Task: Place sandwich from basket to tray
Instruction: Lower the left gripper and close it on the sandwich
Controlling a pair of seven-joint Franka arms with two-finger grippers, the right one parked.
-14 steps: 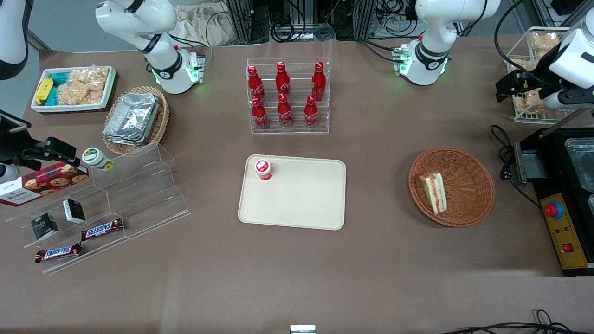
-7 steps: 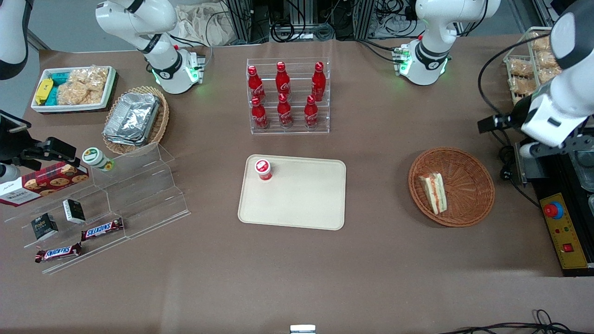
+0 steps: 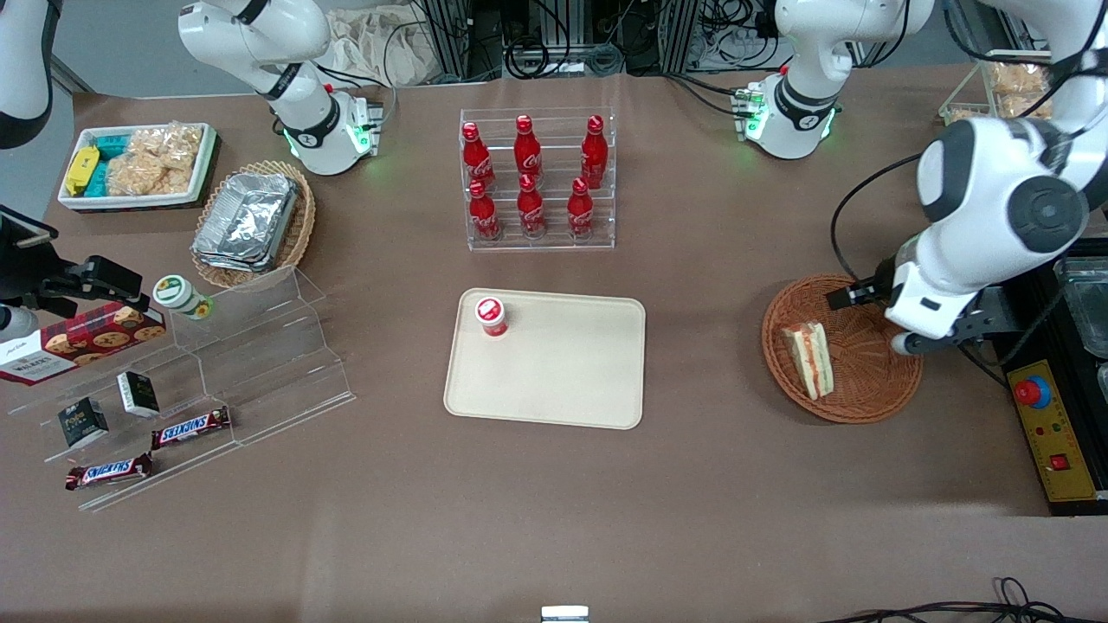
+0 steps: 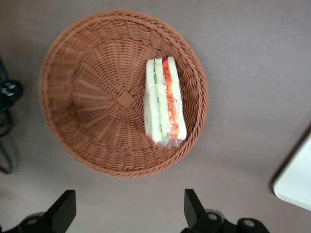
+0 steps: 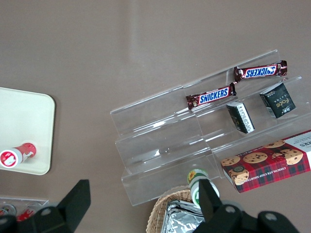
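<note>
One sandwich point(image 3: 807, 358) is lying in the basket point(image 3: 874, 381), on its side, leaning against the inner wall of the basket at the side that is nearer to the tray point(image 3: 554, 363). In the left wrist view the sandwich point(image 4: 164, 100) is showing its layers of pale bread with green and red filling, and it is touching the woven wall of the basket point(image 4: 92, 102). The gripper point(image 4: 127, 213) is hanging above the basket, at the edge of the basket that is toward the working arm's end of the table. Its two fingers are standing wide apart and are holding nothing; the sandwich is lying well apart from them. In the front view the working arm is covering part of the basket rim, and the gripper itself is showing there at the end of the wrist.

The tray is lying flat on the table between the basket and the clear stepped stand point(image 3: 260, 346). A small red-capped bottle point(image 3: 491, 316) is standing on the tray, at the corner that is farther from the front camera and toward the parked arm's end. A rack of red bottles point(image 3: 537, 177) is standing farther from the front camera than the tray.
</note>
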